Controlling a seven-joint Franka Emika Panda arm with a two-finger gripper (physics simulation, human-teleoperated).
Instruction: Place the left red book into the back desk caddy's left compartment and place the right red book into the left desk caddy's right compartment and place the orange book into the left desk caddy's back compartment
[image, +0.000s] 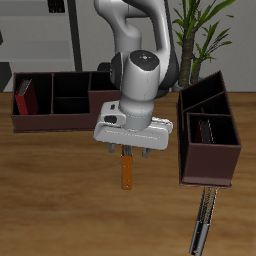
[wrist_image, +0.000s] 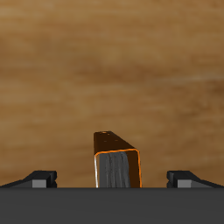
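**Orange book in hand, caddy ahead**

My gripper (image: 128, 152) was clamped on the orange book (image: 127, 171), hanging mid-frame above the table (image: 60, 210). Both red books looked stowed already. Next I judged a carry to the left desk caddy (image: 208, 135), right of frame, into its back compartment.

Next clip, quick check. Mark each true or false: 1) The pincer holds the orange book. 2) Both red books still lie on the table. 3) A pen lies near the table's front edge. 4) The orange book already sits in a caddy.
1) True: the pincer grips the orange book.
2) False: one red book stands in the back desk caddy, another red book in the left desk caddy.
3) True: the pen.
4) False: it hangs over the table.
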